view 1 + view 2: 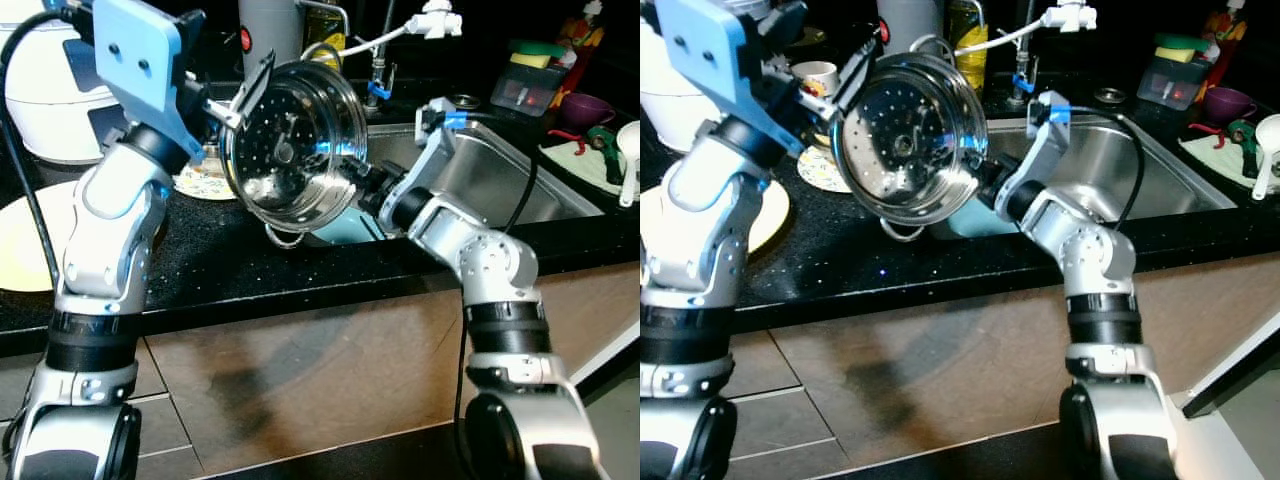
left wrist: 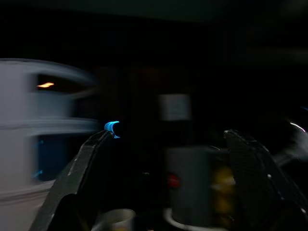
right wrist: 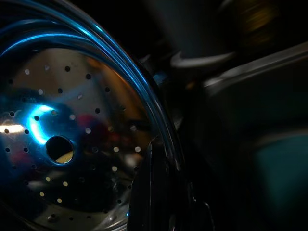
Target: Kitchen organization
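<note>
Left gripper (image 2: pixel 166 139) raised, fingers spread; right gripper (image 1: pixel 352 178) raised, seemingly clamped, though it's dim.

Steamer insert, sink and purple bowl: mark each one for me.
steamer insert (image 1: pixel 292 150), left eye view, perforated base.
sink (image 1: pixel 520 195), left eye view, bare steel basin wall.
purple bowl (image 1: pixel 586 106), left eye view, outer side.

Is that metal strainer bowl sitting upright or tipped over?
Tipped on its side: the steamer basket is held at its rim by the right gripper, its holed bottom facing the camera.

black counter (image 1: pixel 300 265) | yellow plate (image 1: pixel 25 250) | patterned plate (image 1: pixel 205 183) | white cooker (image 1: pixel 50 95)
</note>
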Controlling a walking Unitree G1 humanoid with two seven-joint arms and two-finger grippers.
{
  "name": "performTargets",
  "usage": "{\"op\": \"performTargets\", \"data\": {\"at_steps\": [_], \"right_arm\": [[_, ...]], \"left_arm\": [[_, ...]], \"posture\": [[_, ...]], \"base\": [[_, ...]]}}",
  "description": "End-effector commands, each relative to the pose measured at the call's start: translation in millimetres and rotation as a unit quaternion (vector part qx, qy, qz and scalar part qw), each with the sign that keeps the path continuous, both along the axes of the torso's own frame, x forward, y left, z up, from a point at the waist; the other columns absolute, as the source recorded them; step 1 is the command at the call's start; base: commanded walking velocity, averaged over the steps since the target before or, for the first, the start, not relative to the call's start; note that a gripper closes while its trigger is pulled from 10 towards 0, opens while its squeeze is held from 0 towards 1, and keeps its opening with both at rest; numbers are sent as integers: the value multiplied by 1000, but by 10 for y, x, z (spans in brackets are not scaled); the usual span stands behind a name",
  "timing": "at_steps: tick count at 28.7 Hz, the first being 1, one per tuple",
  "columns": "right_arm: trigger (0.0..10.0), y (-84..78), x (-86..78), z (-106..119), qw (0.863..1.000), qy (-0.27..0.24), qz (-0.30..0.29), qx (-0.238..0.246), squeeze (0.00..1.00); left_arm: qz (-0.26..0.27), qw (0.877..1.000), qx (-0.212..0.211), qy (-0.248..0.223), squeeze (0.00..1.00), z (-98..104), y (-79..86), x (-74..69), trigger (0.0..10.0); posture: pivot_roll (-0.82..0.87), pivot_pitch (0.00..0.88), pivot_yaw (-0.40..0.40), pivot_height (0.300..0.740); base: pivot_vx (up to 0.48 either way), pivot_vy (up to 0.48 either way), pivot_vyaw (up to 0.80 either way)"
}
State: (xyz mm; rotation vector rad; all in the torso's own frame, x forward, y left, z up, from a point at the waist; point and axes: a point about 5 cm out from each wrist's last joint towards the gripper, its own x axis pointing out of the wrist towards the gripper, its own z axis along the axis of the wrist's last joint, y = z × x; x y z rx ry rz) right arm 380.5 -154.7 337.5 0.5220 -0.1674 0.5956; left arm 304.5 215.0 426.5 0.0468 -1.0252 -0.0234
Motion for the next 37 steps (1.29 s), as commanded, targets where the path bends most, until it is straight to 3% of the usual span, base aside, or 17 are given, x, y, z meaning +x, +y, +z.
{"op": "performTargets", "data": {"at_steps": [1, 2, 3, 4, 5, 6, 9, 10, 37], "right_arm": [[0, -66, 19, 37, 1000, -11, -18, 3, 0], [0, -66, 19, 37, 1000, -11, -18, 3, 0], [0, -120, 33, 32, 999, -12, -38, -12, 0], [0, -168, 49, 22, 997, -14, -63, -38, 0], [0, -168, 49, 22, 997, -14, -63, -38, 0], [0, -197, 61, 12, 995, -16, -79, -56, 0], [0, -231, 79, -5, 991, -18, -102, -79, 0], [0, -295, 106, -30, 984, -22, -140, -104, 0], [0, -295, 106, -30, 984, -22, -140, -104, 0]], "left_arm": [[-65, 998, -24, 11, 0, -9, -56, 21, 10000], [-65, 998, -24, 11, 0, -9, -56, 21, 10000], [-112, 993, -35, 20, 0, -17, -104, 29, 10000], [-155, 987, -15, 32, 0, -33, -210, 27, 10000], [-155, 987, -15, 32, 0, -33, -210, 27, 10000], [-191, 980, 10, 46, 0, -62, -309, 24, 10000], [-221, 973, 36, 58, 0, -104, -413, 18, 10000], [-250, 963, 74, 74, 0, -171, -543, 11, 10000], [-250, 963, 74, 74, 0, -171, -543, 11, 10000]], "posture": [[12, 173, -9, 740], [12, 173, -9, 740], [12, 173, -9, 740], [13, 176, -7, 740], [13, 176, -7, 740], [13, 175, -7, 740], [13, 175, -7, 740], [15, 173, -5, 740], [15, 173, -5, 740]], "base": [[0, 0, 0], [0, 0, 0], [0, 0, 0], [0, 0, 0], [0, 0, 0], [0, 0, 0], [0, 0, 0], [0, 0, 0], [0, 0, 0]]}}
